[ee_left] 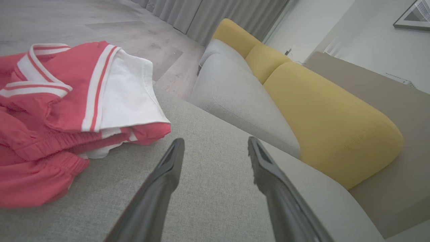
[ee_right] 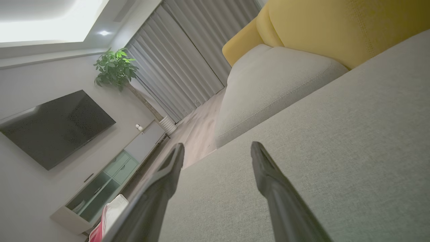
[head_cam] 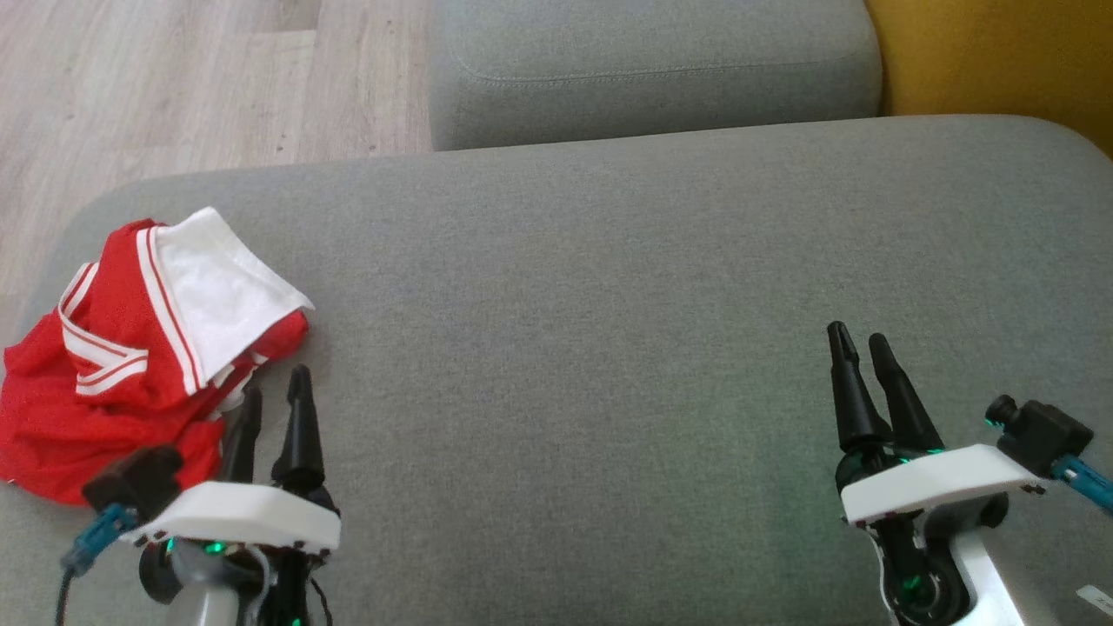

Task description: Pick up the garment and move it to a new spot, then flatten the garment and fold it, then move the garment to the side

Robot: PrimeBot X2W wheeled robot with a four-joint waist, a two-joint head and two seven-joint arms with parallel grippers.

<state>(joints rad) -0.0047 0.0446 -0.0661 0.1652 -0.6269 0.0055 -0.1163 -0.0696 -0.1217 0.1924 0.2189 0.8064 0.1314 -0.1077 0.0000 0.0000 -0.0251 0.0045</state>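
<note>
The garment (head_cam: pixel 130 348) is a crumpled red jersey with white trim and a white panel, lying at the left end of the grey sofa cushion (head_cam: pixel 609 304). My left gripper (head_cam: pixel 276 384) stands open right beside the garment's lower right edge, nothing between its fingers. In the left wrist view the garment (ee_left: pixel 67 111) lies left of the open left gripper (ee_left: pixel 215 143). My right gripper (head_cam: pixel 856 335) is open over bare cushion at the right, far from the garment. In the right wrist view the right gripper (ee_right: pixel 216 146) is open, and a corner of the garment (ee_right: pixel 107 215) peeks out beside a finger.
A second grey cushion (head_cam: pixel 652 69) lies beyond the work cushion, with a yellow backrest (head_cam: pixel 1000 52) at the far right. Wooden floor (head_cam: pixel 174 78) lies past the cushion's left and far edges. A TV (ee_right: pixel 57 127), cabinet and plant stand across the room.
</note>
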